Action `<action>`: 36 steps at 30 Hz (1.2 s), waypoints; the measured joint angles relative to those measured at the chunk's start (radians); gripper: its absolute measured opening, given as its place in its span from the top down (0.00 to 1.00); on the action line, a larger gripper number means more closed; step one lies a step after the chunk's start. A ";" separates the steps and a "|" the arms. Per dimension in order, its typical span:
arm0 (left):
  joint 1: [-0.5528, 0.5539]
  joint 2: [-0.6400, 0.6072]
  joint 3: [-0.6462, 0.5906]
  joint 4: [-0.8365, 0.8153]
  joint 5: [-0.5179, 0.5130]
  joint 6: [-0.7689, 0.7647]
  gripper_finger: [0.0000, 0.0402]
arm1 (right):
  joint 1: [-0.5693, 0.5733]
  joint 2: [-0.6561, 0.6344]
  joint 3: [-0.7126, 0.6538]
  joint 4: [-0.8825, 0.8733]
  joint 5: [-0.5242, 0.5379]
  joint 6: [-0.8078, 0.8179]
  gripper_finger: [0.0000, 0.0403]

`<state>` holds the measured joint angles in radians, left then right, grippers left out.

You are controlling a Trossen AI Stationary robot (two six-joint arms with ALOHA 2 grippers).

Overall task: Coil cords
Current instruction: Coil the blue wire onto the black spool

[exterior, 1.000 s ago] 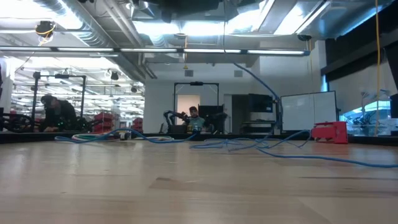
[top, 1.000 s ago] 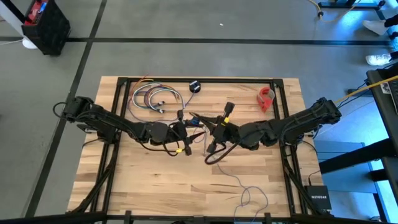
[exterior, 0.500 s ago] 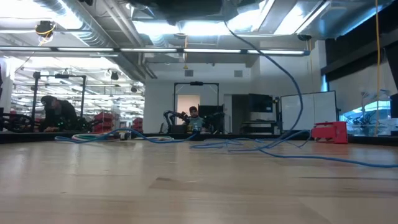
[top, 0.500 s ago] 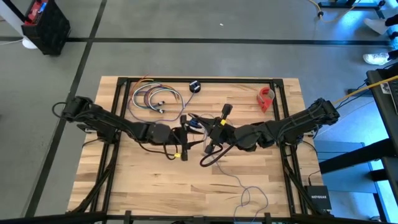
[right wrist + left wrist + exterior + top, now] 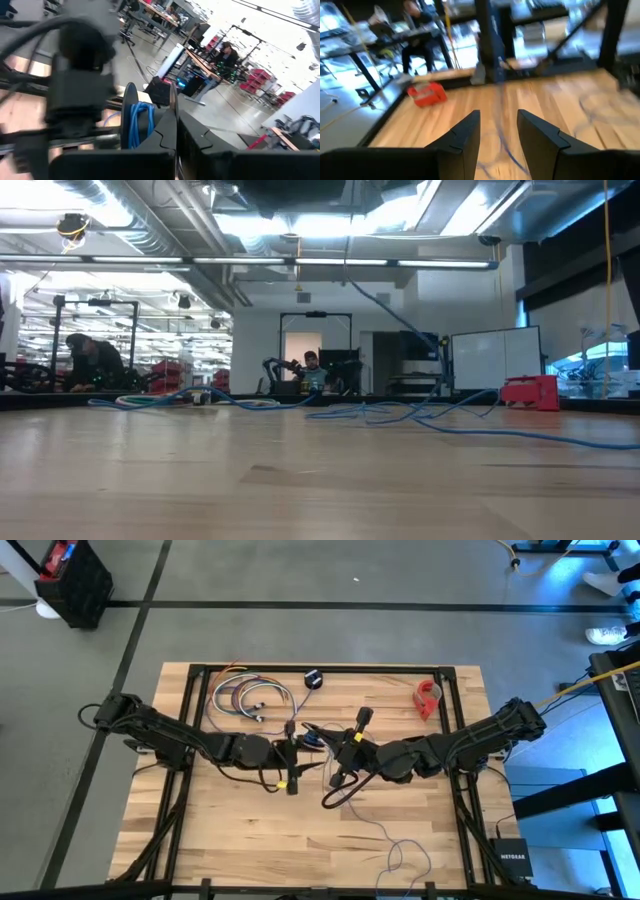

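The cord is thin and bluish. Several turns of it (image 5: 142, 125) are wound on a small black spool (image 5: 313, 738) held in the air over the table's middle. From there it drops (image 5: 400, 310) to the table and trails (image 5: 372, 825) to loose loops (image 5: 405, 855) near the front edge. My right gripper (image 5: 328, 745) comes in from the right, shut on the spool. My left gripper (image 5: 303, 752) faces it from the left, open. Through its gap (image 5: 498, 125) the hanging cord and cord lying on the table show. My right gripper pinches the spool by the rim of one flange (image 5: 172, 100), which stands in the slit between the two shut fingers (image 5: 195, 140). The fingers reach in level from the table's right side. The spool is lifted clear of the table, and the cord hangs slack below it.
A bundle of thicker coloured cables (image 5: 248, 697) lies at the far left. A small black round thing (image 5: 313, 679) sits by the far edge. A red object (image 5: 428, 698) sits far right. Bare wood lies at the near left. People work in the room behind.
My left gripper has turned a little at the wrist while staying in place. The hanging stretch of cord swung outward in the low view and has come back closer to the grippers. My right gripper has kept still, shut on the spool.
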<state>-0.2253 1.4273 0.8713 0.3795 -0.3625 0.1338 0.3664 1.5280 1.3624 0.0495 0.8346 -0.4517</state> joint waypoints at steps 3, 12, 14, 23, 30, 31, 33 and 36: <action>0.001 0.000 0.000 0.026 -0.002 -0.021 0.69 | 0.000 0.000 0.000 0.002 -0.025 0.010 0.99; 0.007 0.056 0.000 0.127 0.094 -0.034 0.69 | 0.000 0.000 0.000 0.009 -0.042 0.016 0.99; 0.011 0.074 0.000 0.149 0.097 -0.009 0.69 | 0.000 0.000 0.000 0.010 -0.042 0.017 0.99; 0.039 0.085 0.000 0.127 0.047 0.016 0.84 | 0.000 0.000 0.000 0.009 -0.042 0.017 0.99; 0.039 0.085 -0.001 0.089 -0.027 0.062 0.98 | 0.013 -0.003 0.000 0.009 -0.040 0.017 0.99; 0.039 0.085 -0.001 0.081 -0.049 0.063 0.98 | 0.022 -0.006 -0.001 0.007 -0.032 0.012 0.99; 0.040 0.085 0.000 0.052 -0.097 0.064 0.99 | 0.039 -0.012 -0.001 0.006 -0.011 0.000 0.99; 0.043 0.077 0.002 0.005 -0.165 0.062 0.99 | 0.076 -0.022 -0.003 -0.016 0.055 -0.023 0.99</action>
<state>-0.1822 1.5044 0.8734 0.3844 -0.5270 0.1957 0.4423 1.5056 1.3592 0.0333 0.8899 -0.4746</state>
